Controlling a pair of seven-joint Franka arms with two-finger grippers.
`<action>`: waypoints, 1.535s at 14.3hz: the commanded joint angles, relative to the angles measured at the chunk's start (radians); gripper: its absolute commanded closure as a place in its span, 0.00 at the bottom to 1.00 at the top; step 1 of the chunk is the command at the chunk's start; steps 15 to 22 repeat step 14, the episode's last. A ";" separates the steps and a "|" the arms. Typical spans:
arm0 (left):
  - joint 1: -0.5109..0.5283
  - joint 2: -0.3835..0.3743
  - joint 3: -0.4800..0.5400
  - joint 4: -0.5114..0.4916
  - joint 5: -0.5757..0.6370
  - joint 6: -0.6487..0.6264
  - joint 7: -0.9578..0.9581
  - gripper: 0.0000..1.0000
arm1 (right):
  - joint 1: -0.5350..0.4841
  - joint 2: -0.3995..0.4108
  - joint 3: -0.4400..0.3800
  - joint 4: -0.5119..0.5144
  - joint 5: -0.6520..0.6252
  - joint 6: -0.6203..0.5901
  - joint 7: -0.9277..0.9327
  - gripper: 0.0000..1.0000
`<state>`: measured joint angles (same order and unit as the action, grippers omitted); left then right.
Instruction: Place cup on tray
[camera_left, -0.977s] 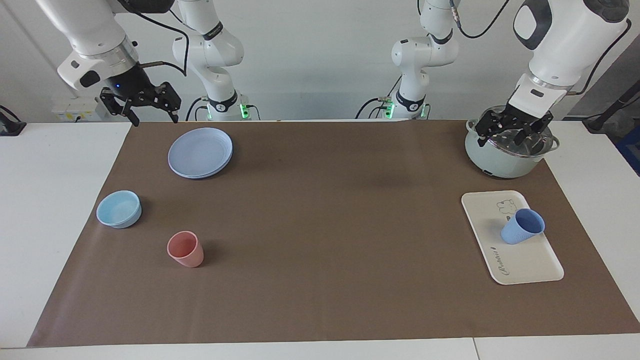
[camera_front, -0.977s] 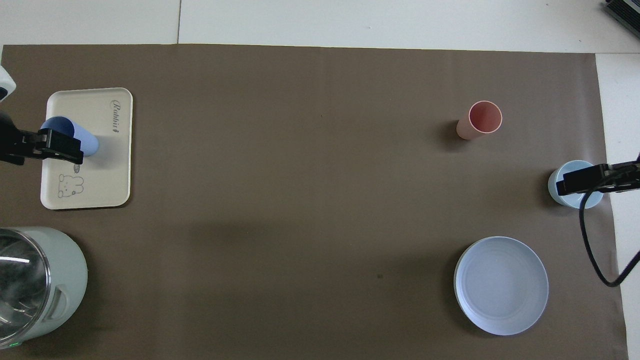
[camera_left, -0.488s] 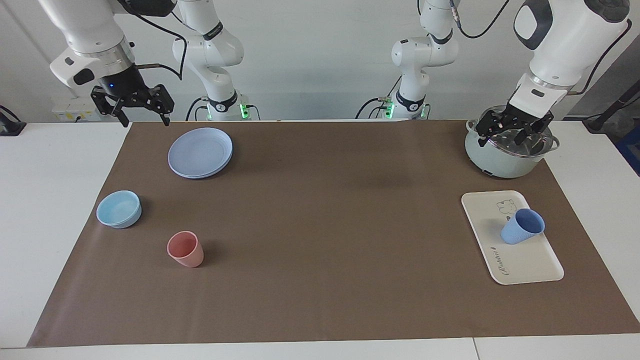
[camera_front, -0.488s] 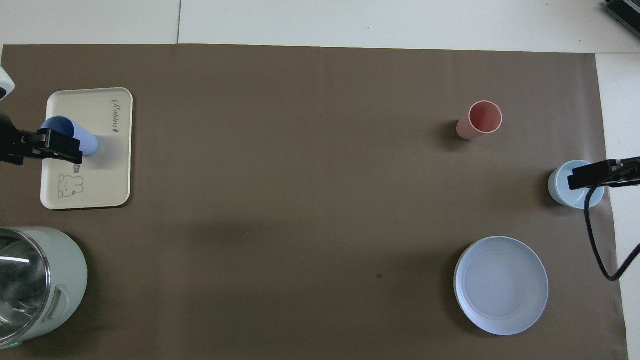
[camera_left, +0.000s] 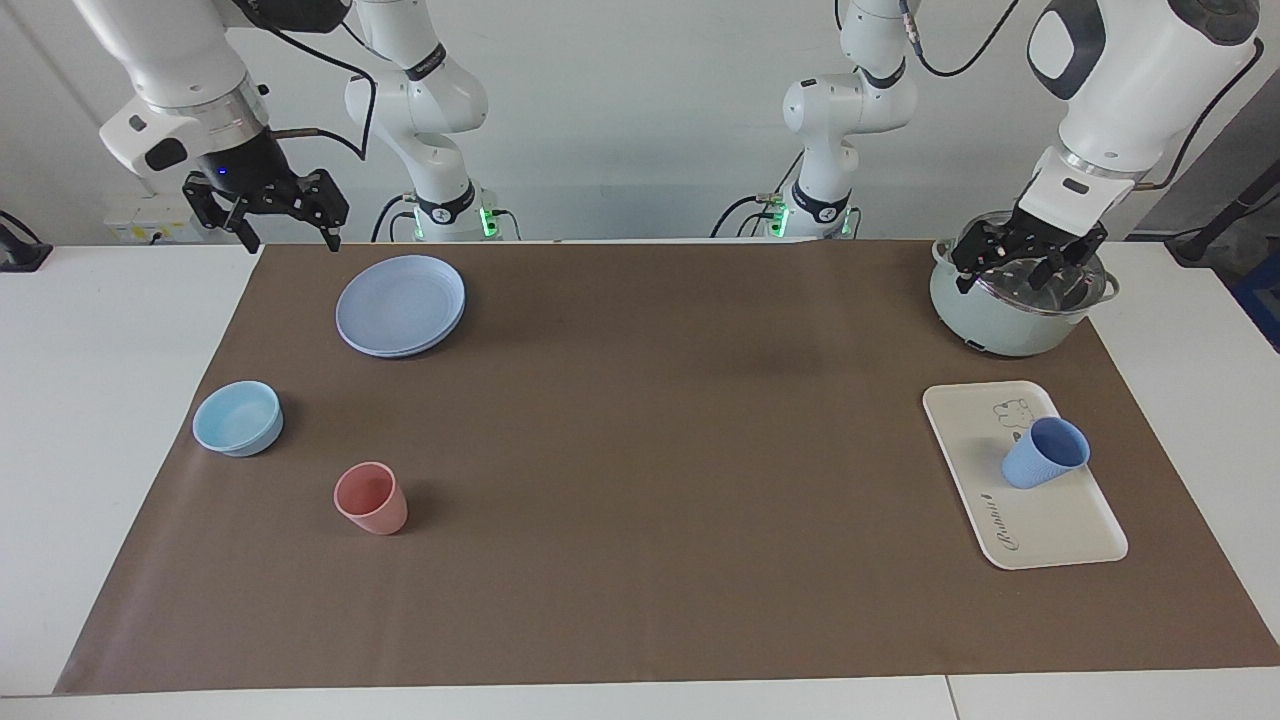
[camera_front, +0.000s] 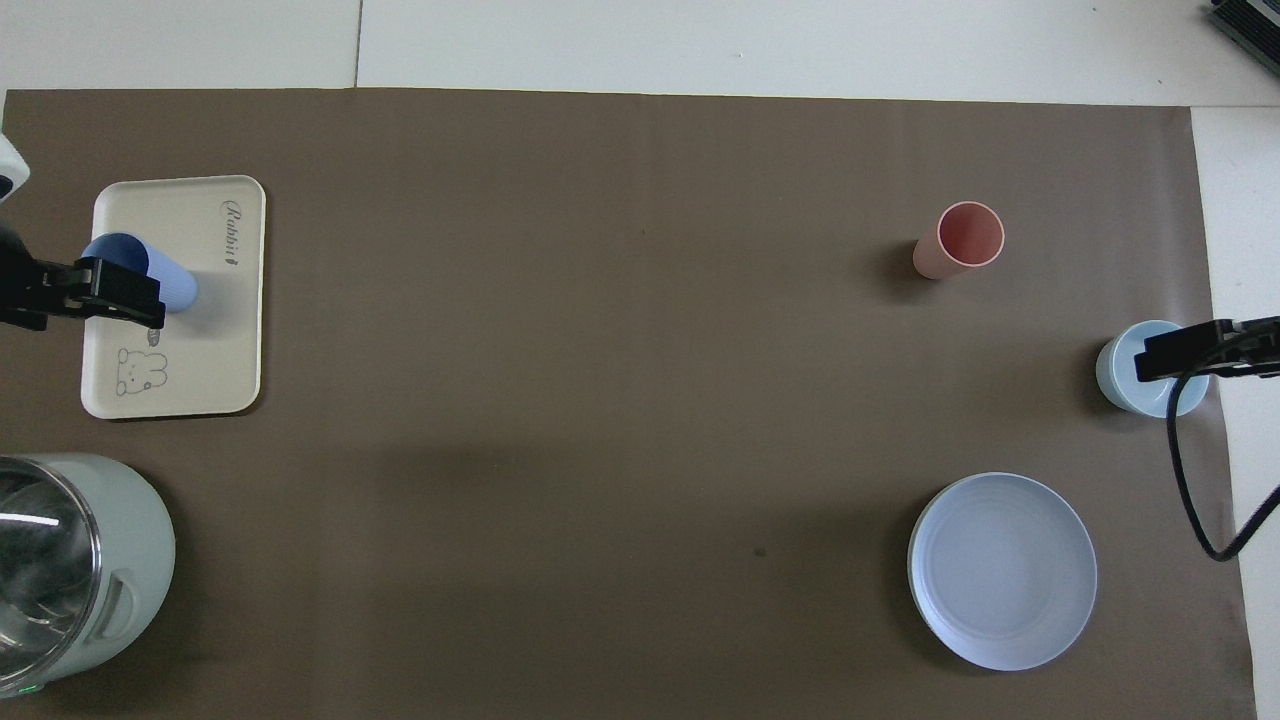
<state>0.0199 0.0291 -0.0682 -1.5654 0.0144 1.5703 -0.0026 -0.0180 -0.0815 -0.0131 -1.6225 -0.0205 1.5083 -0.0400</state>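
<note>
Standing upright on the tray (camera_left: 1040, 525), the cup (camera_left: 1044, 453), well apart from both grippers' fingers (camera_left: 968, 268).

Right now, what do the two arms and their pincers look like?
Both arms are glossy white with rounded segments and dark joint rings. Each ends in a black two-finger pincer: the right pincer, the left pincer. Black cables loop along both arms. Green lights glow at both bases. The right wrist shows a small blue light.
</note>
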 joint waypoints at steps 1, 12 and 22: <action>0.003 -0.034 0.001 -0.039 0.006 0.010 0.010 0.00 | -0.005 0.003 0.007 0.004 0.008 0.012 0.019 0.00; 0.002 -0.029 0.002 -0.030 0.006 0.019 0.010 0.00 | -0.005 0.002 0.007 0.000 0.007 0.006 0.020 0.00; 0.000 -0.028 0.001 -0.025 0.004 0.020 0.012 0.00 | -0.005 0.002 0.007 0.000 0.007 0.006 0.020 0.00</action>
